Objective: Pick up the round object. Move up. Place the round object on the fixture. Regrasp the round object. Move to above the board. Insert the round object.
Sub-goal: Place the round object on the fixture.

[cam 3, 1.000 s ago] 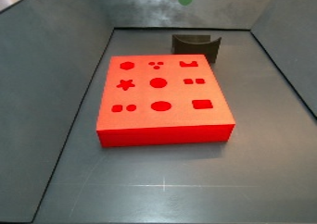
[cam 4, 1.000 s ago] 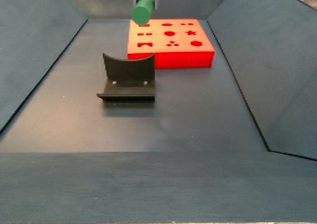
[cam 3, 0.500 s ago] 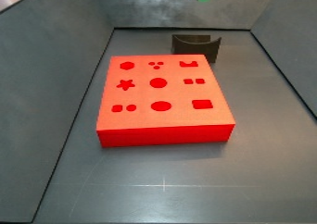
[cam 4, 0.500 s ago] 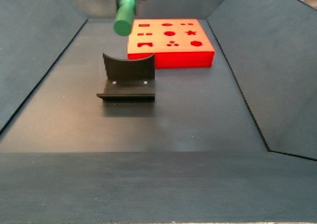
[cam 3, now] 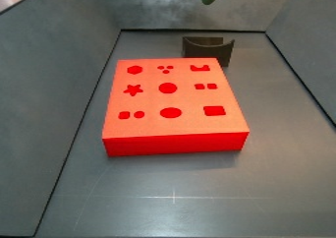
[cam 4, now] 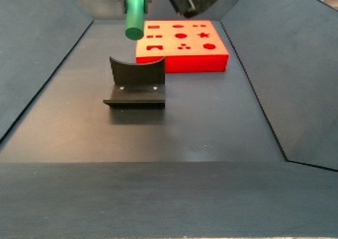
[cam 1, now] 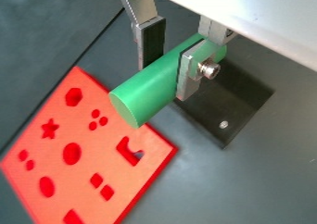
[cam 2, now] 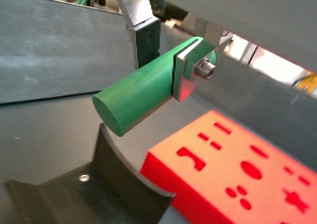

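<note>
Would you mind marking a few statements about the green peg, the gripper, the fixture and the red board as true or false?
1. The gripper is shut on the green peg. True.
2. The peg rests in the notch of the fixture. False: it hangs in the air above the fixture, held by the gripper.
3. The red board has a star-shaped hole. True.
4. A hole in the board already holds a peg. False: every hole visible is empty.
5. The fixture stands on top of the board. False: it stands on the floor beside the board.
</note>
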{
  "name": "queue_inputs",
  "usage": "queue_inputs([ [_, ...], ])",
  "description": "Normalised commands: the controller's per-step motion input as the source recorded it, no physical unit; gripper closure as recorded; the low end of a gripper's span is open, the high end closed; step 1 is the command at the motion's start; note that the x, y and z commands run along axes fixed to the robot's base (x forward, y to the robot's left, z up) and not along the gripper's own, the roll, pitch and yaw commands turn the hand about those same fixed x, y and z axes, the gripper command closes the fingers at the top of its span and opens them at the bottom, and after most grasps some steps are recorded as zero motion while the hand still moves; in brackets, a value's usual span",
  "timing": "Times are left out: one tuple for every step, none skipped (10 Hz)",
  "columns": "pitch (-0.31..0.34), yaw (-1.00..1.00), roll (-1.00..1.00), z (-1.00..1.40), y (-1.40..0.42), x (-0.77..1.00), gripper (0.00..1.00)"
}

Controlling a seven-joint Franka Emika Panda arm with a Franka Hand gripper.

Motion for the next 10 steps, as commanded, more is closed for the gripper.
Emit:
queue_inputs([
  [0.13,-0.1,-0.45,-0.02,0.05,0.07,1.0],
  [0.093,-0.11,-0.27,0.0,0.03,0.06,1.0],
  [0.283,-0.1,-1.0,-1.0,0.13,0.12,1.0],
  [0.262,-0.1,-1.0,-1.0,0.13,0.12,1.0],
  [0.269,-0.17,-0.96,-1.0,0.14,0.14,1.0],
  [0.235,-0.21,-0.8,-1.0,0.14,0.15,1.0],
  [0.176,-0.23,-0.63,-1.0,0.14,0.16,1.0],
  [0.1,-0.25,-0.4,-1.0,0.14,0.16,1.0],
  [0.047,-0.25,-0.24,-1.0,0.14,0.17,1.0],
  [-0.002,-0.22,-0.15,-0.89,0.12,0.16,1.0],
])
